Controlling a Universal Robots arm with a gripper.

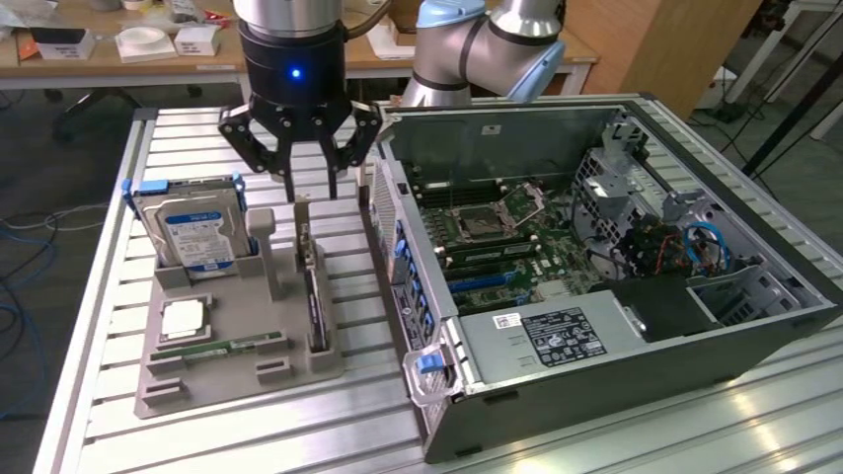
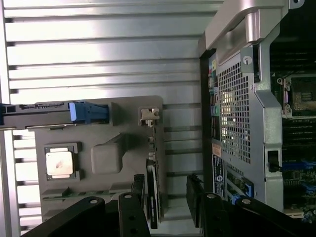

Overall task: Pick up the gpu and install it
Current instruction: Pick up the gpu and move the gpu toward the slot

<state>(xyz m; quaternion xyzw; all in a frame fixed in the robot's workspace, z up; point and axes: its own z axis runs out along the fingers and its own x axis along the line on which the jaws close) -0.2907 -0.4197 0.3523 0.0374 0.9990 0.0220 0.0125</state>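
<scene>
Fingers (image 2: 196,202), spread wide and empty, hang above the gpu (image 2: 153,197) standing on edge in the grey tray (image 2: 126,123); expect a stiff, light, fragile card and pinch its upper edge.

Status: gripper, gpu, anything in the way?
gripper open, hovering over gpu; gpu on edge in gray tray, ungripped; PC case close beside.

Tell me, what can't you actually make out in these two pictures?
- gpu, exterior view: stands edge-on in the grey tray, so its faces are hidden.
- Part of the grey tray, wrist view: hidden behind the fingers.
- hard drive, wrist view: cut off by the picture's edge.
- Label in the computer case: print too fine to read.
</scene>
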